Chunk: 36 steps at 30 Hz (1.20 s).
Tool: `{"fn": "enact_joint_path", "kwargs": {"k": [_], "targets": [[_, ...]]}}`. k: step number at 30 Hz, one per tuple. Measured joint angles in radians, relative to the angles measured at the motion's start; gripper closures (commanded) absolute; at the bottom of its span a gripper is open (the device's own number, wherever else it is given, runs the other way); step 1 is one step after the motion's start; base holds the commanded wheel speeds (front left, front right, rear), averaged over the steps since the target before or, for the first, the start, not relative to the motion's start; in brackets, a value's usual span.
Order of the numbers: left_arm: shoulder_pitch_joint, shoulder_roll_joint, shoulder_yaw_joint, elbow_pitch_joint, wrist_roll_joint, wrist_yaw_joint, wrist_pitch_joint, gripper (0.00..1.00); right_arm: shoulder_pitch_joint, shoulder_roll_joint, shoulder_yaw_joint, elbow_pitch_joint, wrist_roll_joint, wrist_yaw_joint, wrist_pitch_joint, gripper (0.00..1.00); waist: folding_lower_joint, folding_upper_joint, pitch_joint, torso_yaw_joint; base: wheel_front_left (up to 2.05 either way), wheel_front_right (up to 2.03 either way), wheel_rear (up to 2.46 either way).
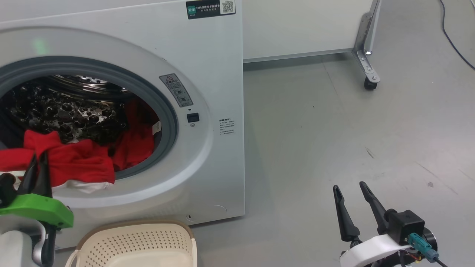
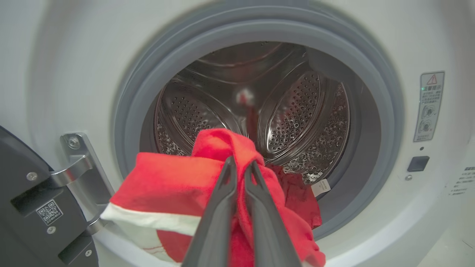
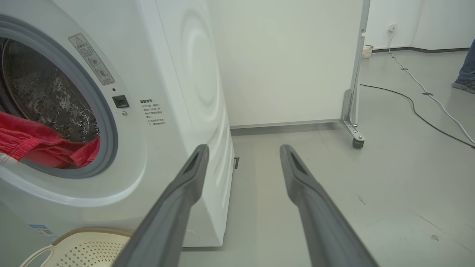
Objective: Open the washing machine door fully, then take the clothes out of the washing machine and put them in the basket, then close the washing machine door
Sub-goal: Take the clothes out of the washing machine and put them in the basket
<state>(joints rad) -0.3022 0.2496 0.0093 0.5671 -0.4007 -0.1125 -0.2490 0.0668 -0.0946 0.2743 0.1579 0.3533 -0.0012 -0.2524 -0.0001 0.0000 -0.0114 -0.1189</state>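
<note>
Gripped the clothes (image 1: pixel 74 159) with the left gripper (image 1: pixel 40 155) at the lower left of the head view, fingers pinched nearly together on a red fold. Had the right gripper (image 1: pixel 349 185) at lower right, spread wide and empty, above the floor (image 1: pixel 315 129). Found the basket (image 1: pixel 137 226) at the bottom edge, just before the washing machine (image 1: pixel 207 55). Saw the clothes draped over the grey gasket (image 1: pixel 169 111), partly out of the drum (image 2: pixel 297 107). Saw the washing machine door (image 2: pixel 22 193) swung open at the left wrist view's lower left.
</note>
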Motion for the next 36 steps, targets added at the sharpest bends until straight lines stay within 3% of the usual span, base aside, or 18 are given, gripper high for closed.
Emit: {"fn": "enact_joint_path", "kwargs": {"k": [13, 22, 36], "targets": [[0.029, -0.02, 0.075, -0.267, -0.01, -0.004, -0.003, 1.0, 0.014, 0.002, -0.005, -0.006, -0.004, 0.001, 0.0, 0.0, 0.0, 0.0, 0.0, 0.0, 0.0, 0.0, 0.0], [0.154, -0.04, 0.036, -0.237, -0.01, -0.007, -0.003, 1.0, 0.023, 0.003, -0.006, -0.006, -0.006, 0.01, 0.0, 0.0, 0.0, 0.0, 0.001, -0.009, 0.0, 0.0, 0.0], [0.247, -0.042, -0.015, -0.161, -0.006, -0.007, 0.104, 1.0, 0.023, 0.006, 0.006, -0.021, -0.032, 0.018, 0.0, 0.0, 0.0, 0.0, 0.049, -0.03, 0.0, 0.0, 0.0]]}}
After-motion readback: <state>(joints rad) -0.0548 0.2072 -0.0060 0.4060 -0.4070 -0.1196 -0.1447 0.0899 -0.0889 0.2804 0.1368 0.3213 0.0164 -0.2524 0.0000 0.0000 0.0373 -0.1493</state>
